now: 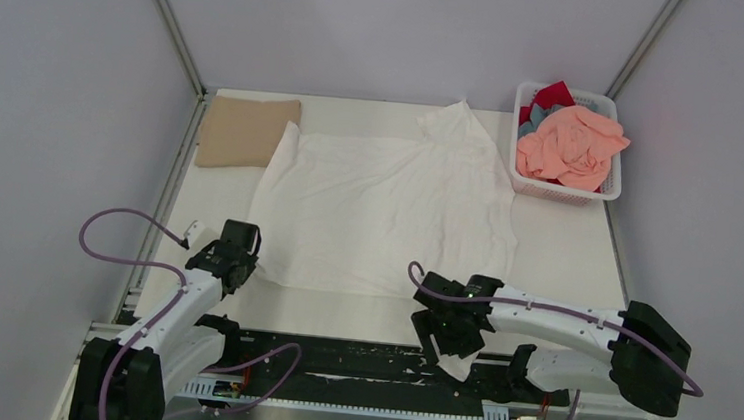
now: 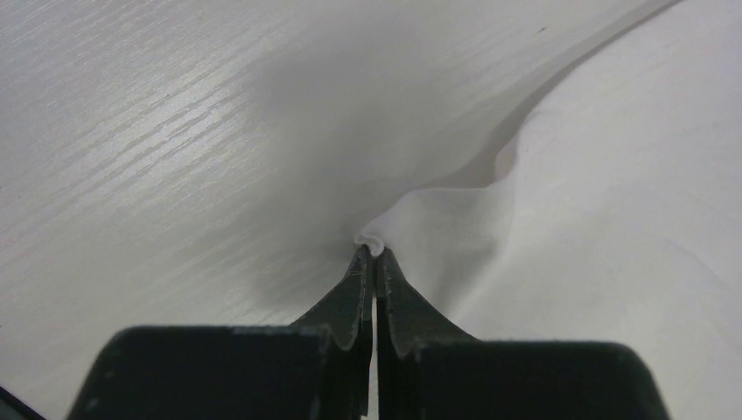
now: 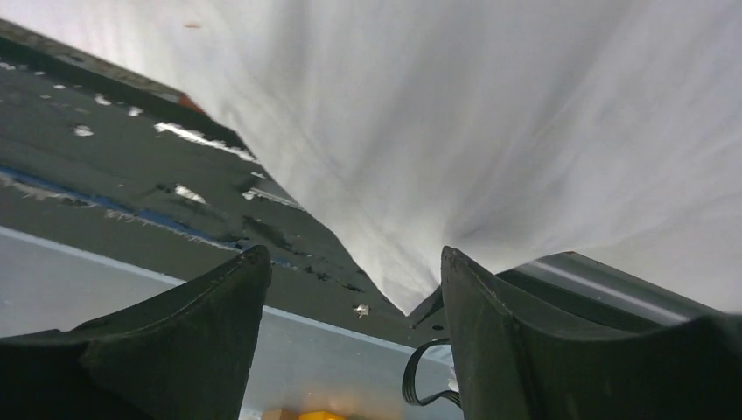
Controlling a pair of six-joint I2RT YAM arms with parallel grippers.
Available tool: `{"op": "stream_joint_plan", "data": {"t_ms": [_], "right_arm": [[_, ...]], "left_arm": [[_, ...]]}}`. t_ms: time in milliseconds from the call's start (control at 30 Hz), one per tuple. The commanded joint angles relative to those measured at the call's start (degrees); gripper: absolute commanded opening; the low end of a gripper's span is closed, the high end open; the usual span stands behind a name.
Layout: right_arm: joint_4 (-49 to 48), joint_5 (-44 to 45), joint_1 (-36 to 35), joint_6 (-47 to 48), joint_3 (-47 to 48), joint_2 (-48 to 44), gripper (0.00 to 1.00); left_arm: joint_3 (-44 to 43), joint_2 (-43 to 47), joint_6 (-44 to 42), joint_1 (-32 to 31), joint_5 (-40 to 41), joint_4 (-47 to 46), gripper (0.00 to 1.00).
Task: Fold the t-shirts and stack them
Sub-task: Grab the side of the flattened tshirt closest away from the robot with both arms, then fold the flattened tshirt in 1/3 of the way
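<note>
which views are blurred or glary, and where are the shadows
top external: sharp, even soft light, faint shadow edging the white t-shirt; left wrist: crisp at the left gripper, soft grey shadow beyond it, sheen on the table; right wrist: shirt smeared into streaks, right gripper dark but sharp

The overhead view is bright, evenly lit and sharp. Only faint soft shadows edge the white t-shirt, which barely stands out from the pale worktop. In the left wrist view, glare streaks the wood grain at upper left and a broad grey shadow lies across the upper middle. The left pincer is a near-black shape at the bottom. In the right wrist view, streaky blur smears the cloth, and the right pincer is dark and underexposed.
</note>
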State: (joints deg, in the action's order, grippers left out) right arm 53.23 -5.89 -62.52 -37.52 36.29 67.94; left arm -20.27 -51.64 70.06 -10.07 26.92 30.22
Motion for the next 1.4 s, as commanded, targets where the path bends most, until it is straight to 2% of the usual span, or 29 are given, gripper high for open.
{"op": "stream_joint_plan", "data": {"t_ms": [0,200,233,433,533,700,867,967,1100,1200,1367], "right_arm": [[-2.57,1.55,-1.55,-6.33,-1.85,2.78,0.68],[-3.66,5.89,-2.52,-12.20,-5.05,6.25,0.60],[-3.67,7.47,-2.74,-13.10,-5.55,6.48,0.56],[-1.26,12.82,-2.83,-17.53,-5.18,5.10,0.16],[1.15,15.70,-2.79,-17.85,-3.33,2.88,0.01],[7.98,22.97,-2.43,-17.79,3.33,-0.71,0.00],[9.34,30.29,2.36,-13.36,9.40,-2.71,0.00],[8.60,35.22,7.13,-9.69,13.34,-2.18,0.00],[2.45,39.15,14.20,-2.74,17.62,-1.05,0.00],[-5.16,37.91,19.67,3.13,19.78,0.63,0.00],[-13.34,39.08,25.68,7.53,24.31,5.22,0.00]], "left_arm": [[0.78,-0.02,-0.19,0.22,-1.31,-0.51,0.00],[0.73,0.02,0.17,0.22,-1.28,0.05,0.00],[0.74,0.03,0.32,0.22,-1.02,0.12,0.00],[0.24,0.53,0.43,0.16,-1.20,0.63,0.00],[-0.16,1.49,0.22,0.18,-1.05,1.60,0.00],[-0.92,5.07,-1.11,0.18,-2.42,2.81,0.00],[-3.01,8.45,-2.76,0.18,-2.89,3.09,0.00],[-4.78,7.26,-3.32,0.15,-3.61,1.50,0.00],[-8.72,2.06,-4.12,0.19,-3.28,-0.72,0.00],[-12.26,-2.61,-4.45,0.26,-1.89,-1.87,0.00],[-18.41,-11.34,-4.01,1.56,-0.44,-3.21,0.00]]}}
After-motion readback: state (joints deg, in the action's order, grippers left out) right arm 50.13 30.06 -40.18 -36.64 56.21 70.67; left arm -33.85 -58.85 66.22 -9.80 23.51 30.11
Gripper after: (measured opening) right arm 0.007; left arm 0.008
